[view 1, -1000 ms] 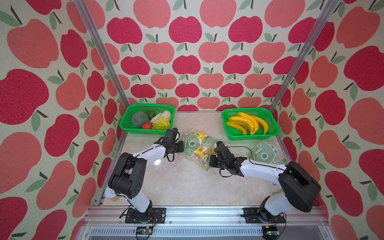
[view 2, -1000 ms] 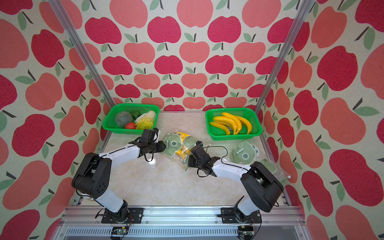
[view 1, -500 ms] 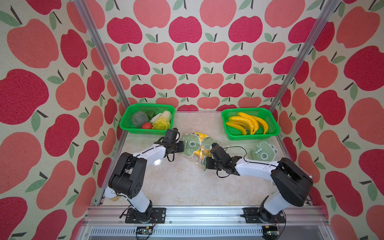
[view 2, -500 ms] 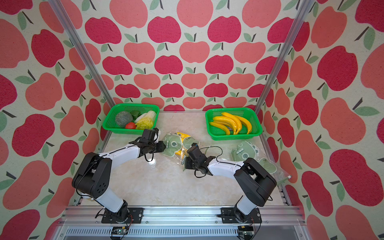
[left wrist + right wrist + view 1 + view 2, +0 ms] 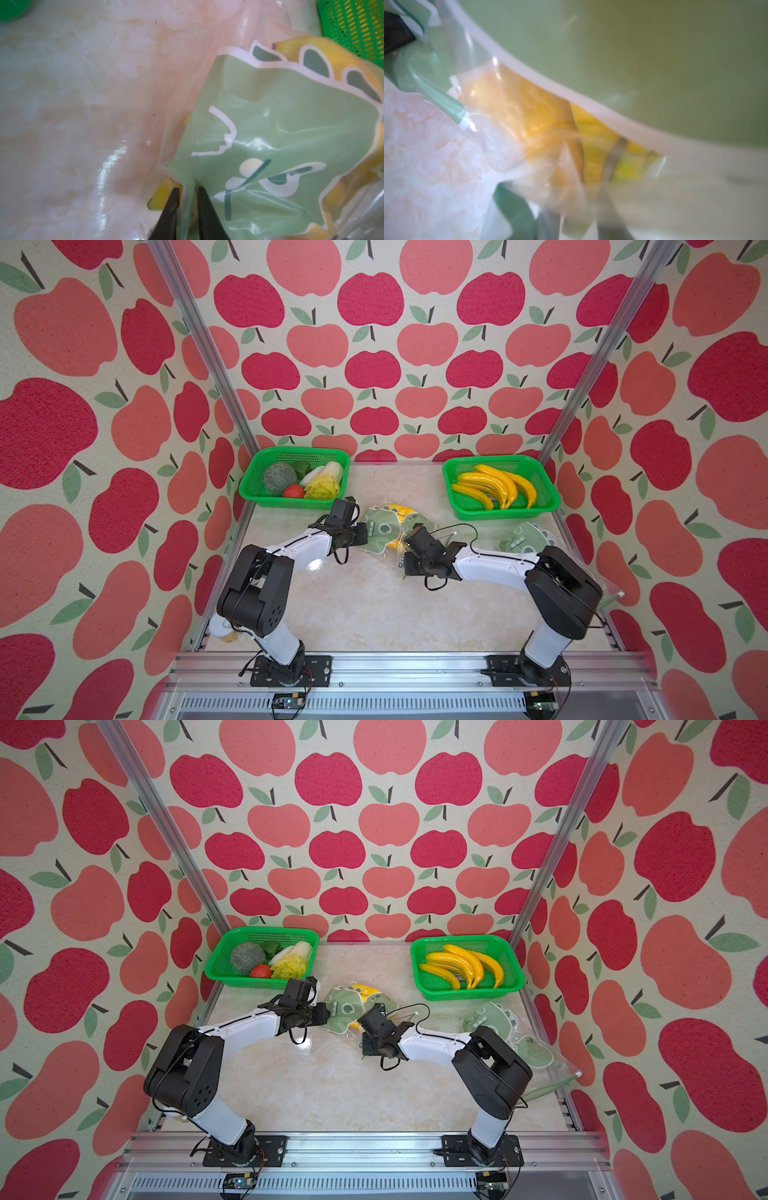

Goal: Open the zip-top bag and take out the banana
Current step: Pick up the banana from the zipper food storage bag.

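The zip-top bag (image 5: 380,526) (clear film printed with a green cartoon dinosaur) lay toward the far edge of the bench (image 5: 353,605), about midway between its two far corners. The banana (image 5: 398,511) was inside it, yellow showing past the print. The left gripper (image 5: 187,190) had its fingers (image 5: 205,209) nearly together on a fold at the bag's edge, the film pinched between them. The right gripper (image 5: 405,558) was pressed against the bag's near side; its wrist view was a blur of film and yellow, so whether its jaws had closed on anything could not be told. Over the last second the right arm had pushed in toward the left one, while the left arm barely shifted. By my reading both were taking hold to pull the mouth apart, and the bag looked unopened. A vegetable basket (image 5: 286,503) sat in the far left corner and a basket of bananas (image 5: 503,513) in the far right, with spare bags (image 5: 525,537) by the right edge. No brand or readable writing showed.
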Controlling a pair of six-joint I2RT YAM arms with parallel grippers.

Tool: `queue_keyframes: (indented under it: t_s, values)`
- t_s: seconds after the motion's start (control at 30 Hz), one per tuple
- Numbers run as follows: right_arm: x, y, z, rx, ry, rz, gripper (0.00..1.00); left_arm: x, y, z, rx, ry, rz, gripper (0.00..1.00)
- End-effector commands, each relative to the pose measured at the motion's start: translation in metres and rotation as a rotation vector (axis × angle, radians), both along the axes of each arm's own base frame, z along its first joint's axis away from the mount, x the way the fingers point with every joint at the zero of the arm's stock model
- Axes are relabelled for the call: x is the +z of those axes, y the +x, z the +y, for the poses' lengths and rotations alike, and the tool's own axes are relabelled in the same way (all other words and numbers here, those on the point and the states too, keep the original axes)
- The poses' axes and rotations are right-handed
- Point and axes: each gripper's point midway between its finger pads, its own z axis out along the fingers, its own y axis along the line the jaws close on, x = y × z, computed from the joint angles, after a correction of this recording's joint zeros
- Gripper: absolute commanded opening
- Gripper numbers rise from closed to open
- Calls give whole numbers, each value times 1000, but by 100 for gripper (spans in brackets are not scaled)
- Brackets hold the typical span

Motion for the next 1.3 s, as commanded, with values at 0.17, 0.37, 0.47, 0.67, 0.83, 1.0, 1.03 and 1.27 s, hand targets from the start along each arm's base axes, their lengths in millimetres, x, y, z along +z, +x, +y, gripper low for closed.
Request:
queue_keyframes:
  t_s: [0.17, 0.37, 0.47, 0.67, 0.83, 1.0, 1.03, 1.27]
  values:
    - [30, 4, -10, 31, -77, -119, 25, -10, -9, 10, 16, 57, 21, 14]
    - [17, 3, -15, 0, -21, -57, 37, -10, -9, 10, 18, 56, 21, 14]
    - [9, 4, -19, -21, 13, -19, 37, -10, -9, 10, 16, 57, 19, 14]
    - [5, 4, -19, -19, 3, -12, 36, -9, -9, 10, 15, 58, 18, 14]
    - [0, 5, -25, -31, -77, -23, 35, -7, -8, 9, 13, 55, 15, 14]
    - [-10, 4, -19, -10, -155, -4, 35, -7, -8, 8, 10, 52, 18, 14]
    - [-12, 4, -18, -10, -164, 1, 36, -7, -8, 8, 9, 53, 19, 14]
    - [-9, 8, -14, -5, -160, -9, 34, -6, -9, 8, 6, 58, 17, 14]
